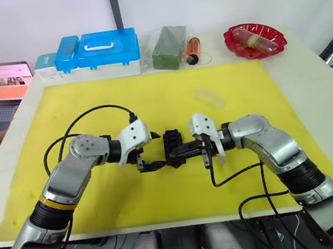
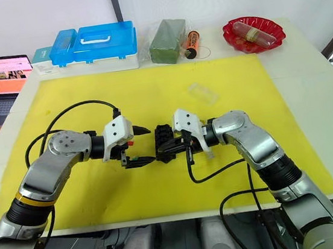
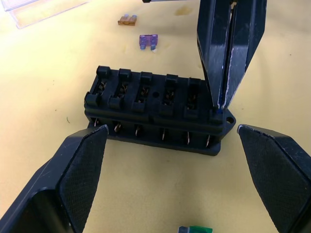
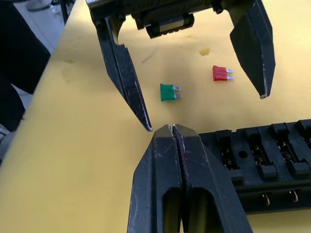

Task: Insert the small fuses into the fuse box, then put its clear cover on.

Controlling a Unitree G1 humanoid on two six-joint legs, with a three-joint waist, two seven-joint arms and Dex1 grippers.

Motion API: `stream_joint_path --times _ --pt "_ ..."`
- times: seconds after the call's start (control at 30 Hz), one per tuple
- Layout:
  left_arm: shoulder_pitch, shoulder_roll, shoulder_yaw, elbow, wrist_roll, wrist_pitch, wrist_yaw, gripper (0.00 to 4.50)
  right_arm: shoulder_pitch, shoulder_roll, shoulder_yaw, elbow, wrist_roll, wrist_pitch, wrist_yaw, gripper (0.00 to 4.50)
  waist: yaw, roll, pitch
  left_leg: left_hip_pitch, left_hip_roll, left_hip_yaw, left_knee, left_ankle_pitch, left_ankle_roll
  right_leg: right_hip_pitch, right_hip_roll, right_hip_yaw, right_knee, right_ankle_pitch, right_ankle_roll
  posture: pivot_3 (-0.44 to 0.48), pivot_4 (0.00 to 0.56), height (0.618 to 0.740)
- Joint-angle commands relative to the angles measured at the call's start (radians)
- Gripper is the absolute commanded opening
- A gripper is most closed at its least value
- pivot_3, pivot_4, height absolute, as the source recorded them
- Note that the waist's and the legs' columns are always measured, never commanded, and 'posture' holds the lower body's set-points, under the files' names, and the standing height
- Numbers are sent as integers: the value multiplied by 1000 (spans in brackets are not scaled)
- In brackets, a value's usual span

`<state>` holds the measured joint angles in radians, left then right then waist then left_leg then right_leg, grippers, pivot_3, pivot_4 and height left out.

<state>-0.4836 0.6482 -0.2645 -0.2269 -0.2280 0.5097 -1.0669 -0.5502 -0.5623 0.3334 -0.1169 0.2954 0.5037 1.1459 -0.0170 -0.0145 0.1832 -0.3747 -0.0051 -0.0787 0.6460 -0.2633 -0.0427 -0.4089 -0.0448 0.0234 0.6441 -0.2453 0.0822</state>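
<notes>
Right gripper [image 4: 172, 127] is clenched, fingers pressed flat together with the tips down at one end corner of the fuse box [image 3: 155, 109]; left wrist view shows a speck of blue right at those tips against the corner slot, possibly a fuse, can't confirm. Left gripper [image 3: 172, 141] is released, jaws spread wide and straddling the box lengthwise, one finger off each end, neither touching it. Box sits mid yellow mat [image 1: 269, 166] between the two grippers, long side facing the left wrist camera. Head views only give the box as a black lump between the hands; the wrist views resolve the slot rows and the loose fuses. Left wrist view: orange fuse [image 3: 127, 20] and purple fuse [image 3: 149, 41] lying on the mat beyond the box, plus a green fuse [image 3: 195, 229] near the camera edge, cut off. Right wrist view: the green one and a red fuse [image 4: 222, 73] flat on the mat under the left gripper's open fingers. Count: four loose fuses visible, one box, one clear cover [image 1: 208, 98] lying on the mat well behind the box, toward the right arm's side. Back edge of the table: two blue-lidded boxes [image 1: 109, 49], a green block in a bag [image 1: 169, 47], a red dish [image 1: 254, 39].
</notes>
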Motion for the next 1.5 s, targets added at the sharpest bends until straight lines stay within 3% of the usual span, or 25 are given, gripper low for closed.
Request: stream_joint_path --times 0.03,0.3,1.0,1.5 --pt "-5 6 11 -9 0 -17 1 4500 20 -28 44 54 -85 -61 -4 21 0 0 0 0 0 0 0 0 0 0 0 0 0 0 0 0 150 740" --pt "-4 6 14 -14 -1 -11 6 4500 29 -41 47 97 -117 -123 8 21 1 0 0 1 0 0 0 0 0 1 0 0 0 0 0 0 150 740" --pt "-11 -1 11 -6 -1 -17 6 4500 -7 20 -74 -70 55 78 -25 21 0 0 0 0 0 0 0 0 0 0 0 0 -1 0 0 0 150 740" --pt "-9 -9 10 -6 1 -15 16 4500 8 -23 -89 -167 128 165 -24 21 1 0 0 -1 0 0 -1 0 0 0 0 0 -4 0 0 0 150 740"
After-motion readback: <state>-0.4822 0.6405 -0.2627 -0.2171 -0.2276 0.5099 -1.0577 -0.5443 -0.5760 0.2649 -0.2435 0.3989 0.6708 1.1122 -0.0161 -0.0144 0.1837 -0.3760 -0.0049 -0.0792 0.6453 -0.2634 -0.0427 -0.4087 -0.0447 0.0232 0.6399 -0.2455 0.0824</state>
